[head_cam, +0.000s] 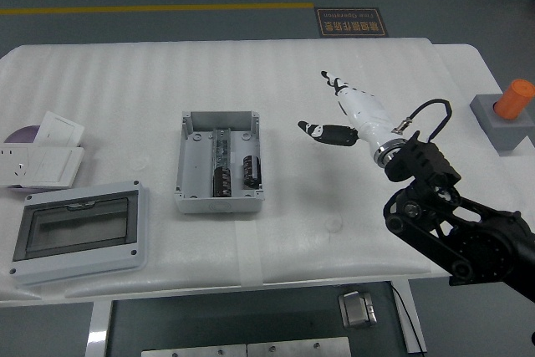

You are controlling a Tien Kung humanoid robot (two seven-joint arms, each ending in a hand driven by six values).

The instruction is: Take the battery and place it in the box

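A grey open box (219, 161) sits at the middle of the white table. A small black battery (249, 170) lies inside it at the right, beside black parts on a metal rail. My right hand (328, 109) is white, with fingers spread and thumb out, and holds nothing. It hangs above the table well to the right of the box. The left arm does not show.
A grey lid with a dark window (77, 229) lies at the front left. White switch plates (42, 152) lie at the far left. A grey block with an orange cylinder (507, 113) stands at the right edge. A metal part (358, 308) lies below the table's near edge.
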